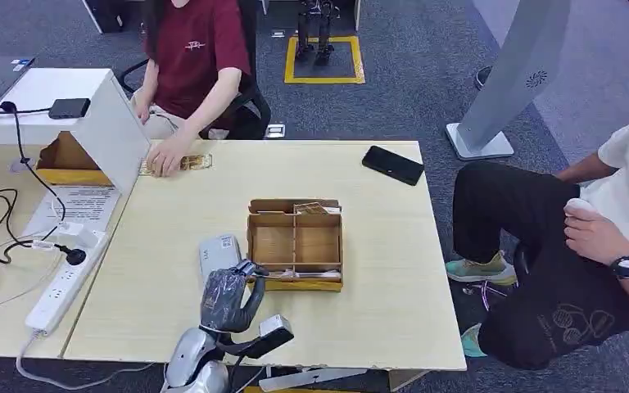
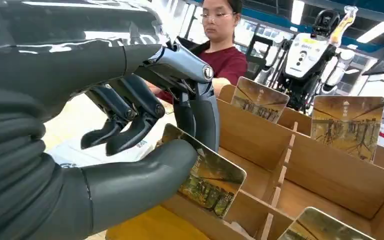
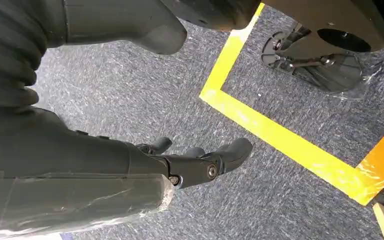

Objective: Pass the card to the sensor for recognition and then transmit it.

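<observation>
Pale wood table stretches in front of me, on grey carpet. Near its middle stands a wooden box split into compartments, with cards standing in its far and near slots. My left hand is at the box's near left corner, and the wrist view shows my thumb and a dark finger pinching a card with a yellowish picture on it; the card stands tilted at the near wall of the box, its lower edge down by the compartment. My other fingers on that hand curl loosely, apart from the card. Just left of the hand lies a small grey device on the table.

My right hand hangs over the carpet beside yellow floor tape, fingers slightly bent and apart, holding nothing.

Across the table a person in a dark red shirt rests a hand on a card lying near a white box. A black phone lies at the far right of the table, a white power strip at the left. Another person in black trousers sits to the right.
</observation>
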You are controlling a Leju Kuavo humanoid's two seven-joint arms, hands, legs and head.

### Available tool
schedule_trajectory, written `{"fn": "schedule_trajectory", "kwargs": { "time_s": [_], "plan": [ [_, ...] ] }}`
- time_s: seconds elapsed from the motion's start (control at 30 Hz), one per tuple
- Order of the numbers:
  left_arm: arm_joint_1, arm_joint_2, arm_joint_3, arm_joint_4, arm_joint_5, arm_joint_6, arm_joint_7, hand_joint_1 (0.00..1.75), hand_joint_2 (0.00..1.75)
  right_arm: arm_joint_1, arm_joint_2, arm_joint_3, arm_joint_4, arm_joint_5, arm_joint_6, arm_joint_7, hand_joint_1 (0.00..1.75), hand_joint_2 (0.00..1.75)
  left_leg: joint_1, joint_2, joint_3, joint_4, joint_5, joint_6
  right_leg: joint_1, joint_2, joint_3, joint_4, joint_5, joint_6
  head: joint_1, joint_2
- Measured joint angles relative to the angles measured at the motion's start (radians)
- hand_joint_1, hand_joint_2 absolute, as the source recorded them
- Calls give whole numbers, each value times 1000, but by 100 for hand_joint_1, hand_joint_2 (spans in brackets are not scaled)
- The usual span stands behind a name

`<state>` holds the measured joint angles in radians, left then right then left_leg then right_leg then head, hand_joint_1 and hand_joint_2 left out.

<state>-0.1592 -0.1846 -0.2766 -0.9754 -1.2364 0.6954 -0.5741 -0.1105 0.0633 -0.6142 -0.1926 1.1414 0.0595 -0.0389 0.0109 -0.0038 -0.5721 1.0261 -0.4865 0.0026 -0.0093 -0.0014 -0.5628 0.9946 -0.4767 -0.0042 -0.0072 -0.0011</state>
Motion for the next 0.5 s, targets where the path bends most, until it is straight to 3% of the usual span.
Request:
{"fn": "schedule_trajectory", "kwargs": {
  "time_s": [0.5],
  "plan": [
    [-2, 0, 10, 14, 29, 2, -25, 175, 175, 0, 0, 0, -1, 0, 0, -3, 0, 175, 0, 0, 0, 0, 0, 0, 0, 0, 0, 0, 0, 0, 0, 0]
  ]
}}
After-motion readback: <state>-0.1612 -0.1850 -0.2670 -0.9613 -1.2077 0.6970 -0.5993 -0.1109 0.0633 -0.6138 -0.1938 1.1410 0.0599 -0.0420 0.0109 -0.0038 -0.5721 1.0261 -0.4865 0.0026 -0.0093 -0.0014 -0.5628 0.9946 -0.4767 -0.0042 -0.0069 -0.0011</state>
